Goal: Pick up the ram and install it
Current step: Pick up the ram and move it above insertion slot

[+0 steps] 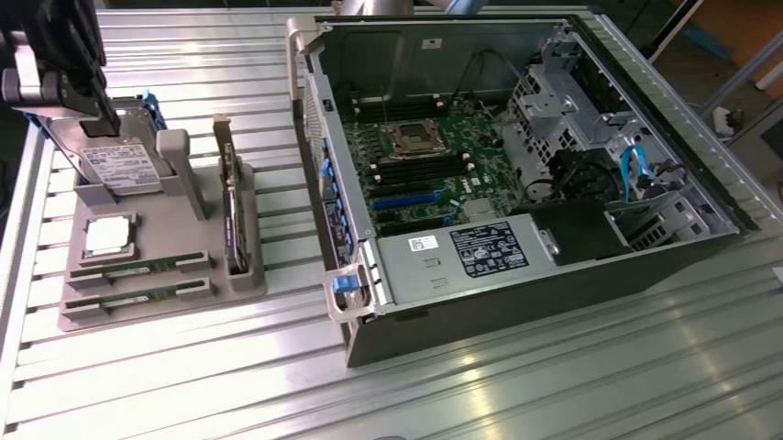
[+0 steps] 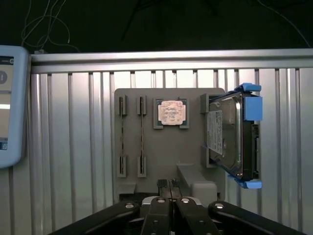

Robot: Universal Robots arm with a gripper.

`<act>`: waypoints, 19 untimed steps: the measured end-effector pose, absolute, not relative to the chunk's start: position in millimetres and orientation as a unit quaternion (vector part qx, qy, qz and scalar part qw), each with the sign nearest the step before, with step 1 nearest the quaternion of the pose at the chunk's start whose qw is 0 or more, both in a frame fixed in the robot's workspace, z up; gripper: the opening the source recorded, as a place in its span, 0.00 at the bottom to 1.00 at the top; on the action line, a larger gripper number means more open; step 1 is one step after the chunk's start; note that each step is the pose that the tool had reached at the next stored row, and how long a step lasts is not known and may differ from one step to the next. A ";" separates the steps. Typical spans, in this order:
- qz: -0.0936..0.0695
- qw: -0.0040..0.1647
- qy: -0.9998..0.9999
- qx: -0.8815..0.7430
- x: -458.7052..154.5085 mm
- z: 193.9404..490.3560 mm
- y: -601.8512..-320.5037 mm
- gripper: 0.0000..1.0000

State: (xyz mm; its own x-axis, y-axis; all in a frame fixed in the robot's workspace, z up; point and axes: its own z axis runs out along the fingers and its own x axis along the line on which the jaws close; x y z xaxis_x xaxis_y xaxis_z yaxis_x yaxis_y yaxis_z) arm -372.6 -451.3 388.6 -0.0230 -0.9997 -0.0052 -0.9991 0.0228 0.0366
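Upper left in the exterior view, the end effector hangs closed tight, empty, above the gray holder carrying two ram sticks.

- The table is a bright, ribbed aluminium top. Its long grooves run across from the exterior view's left to the exterior view's right.
- A flat grey moulded holder lies directly on it toward the exterior view's left, with slots and pockets in its upper face.
- An open desktop computer case lies on its side on the table at the exterior view's right, open face upward.
- A strip of bare ribbed metal separates holder and case.
- In the wrist view, the holder rests on the table near a raised aluminium rail along the table's edge.
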 end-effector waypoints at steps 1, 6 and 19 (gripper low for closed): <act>-0.015 0.011 -0.715 0.699 -372.6 388.6 -452.8 0.11; -0.015 0.011 -0.715 0.699 -372.5 388.7 -459.6 0.11; -0.015 0.011 -0.715 0.699 -374.1 388.7 -475.5 0.11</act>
State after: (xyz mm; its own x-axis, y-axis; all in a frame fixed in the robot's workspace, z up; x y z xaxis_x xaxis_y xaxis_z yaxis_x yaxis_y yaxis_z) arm -374.1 -475.5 388.7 -0.0229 -0.9997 -0.0046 -0.9991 0.0228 0.0365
